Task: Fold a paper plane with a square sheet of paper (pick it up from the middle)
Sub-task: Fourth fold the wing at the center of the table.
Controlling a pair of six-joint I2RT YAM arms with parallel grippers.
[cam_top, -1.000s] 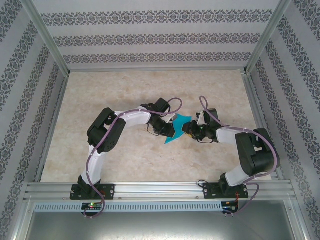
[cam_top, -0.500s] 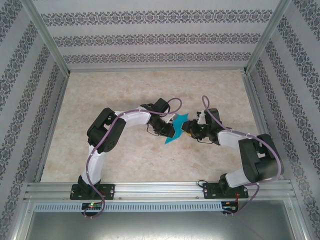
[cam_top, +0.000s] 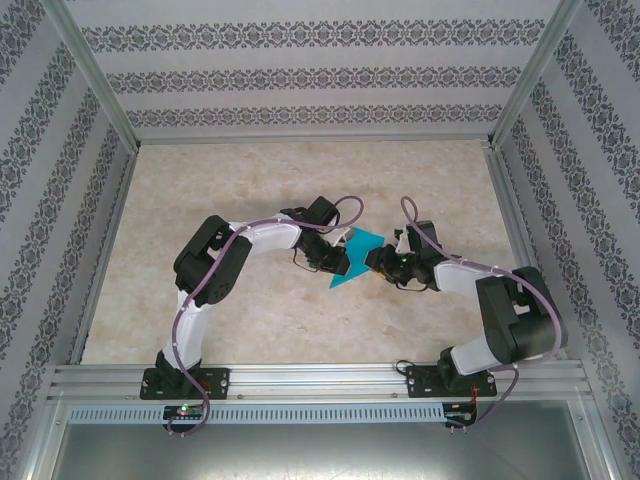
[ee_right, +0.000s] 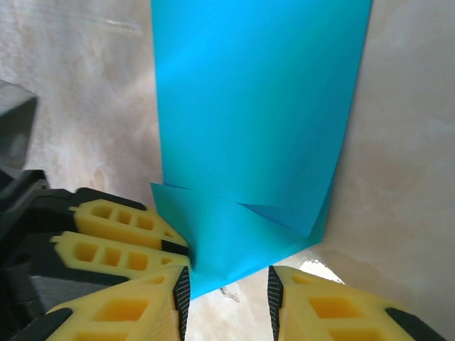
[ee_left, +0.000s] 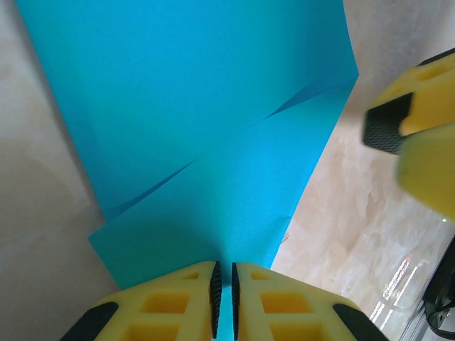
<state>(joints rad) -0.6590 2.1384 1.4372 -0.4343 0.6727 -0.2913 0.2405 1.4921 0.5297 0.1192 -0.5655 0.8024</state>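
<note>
The teal sheet of paper [cam_top: 357, 250] is folded, with overlapping flaps, and its pointed end faces the near side at mid-table. My left gripper [cam_top: 340, 258] is shut on its left edge; in the left wrist view the paper [ee_left: 213, 106] runs straight out from between the pinched pads of the left gripper [ee_left: 224, 275]. My right gripper [cam_top: 375, 262] stands at the paper's right side with its jaws open. In the right wrist view a lower corner of the paper [ee_right: 256, 106] lies just ahead of the right gripper [ee_right: 227, 290], against its left pad. The left gripper's yellow fingers [ee_right: 117, 234] show beside it.
The marbled beige table [cam_top: 250, 180] is enclosed by patterned walls and metal posts [cam_top: 95, 75], with an aluminium rail [cam_top: 320, 378] along the near edge. Both arms bend inward and meet at the centre. The right gripper's fingers [ee_left: 416, 135] sit close to the paper's right edge.
The right gripper's jaws have opened a little wider and it has drawn slightly back from the paper. The left gripper has stayed in place; the paper's right part has shifted a little to the right and nearer.
</note>
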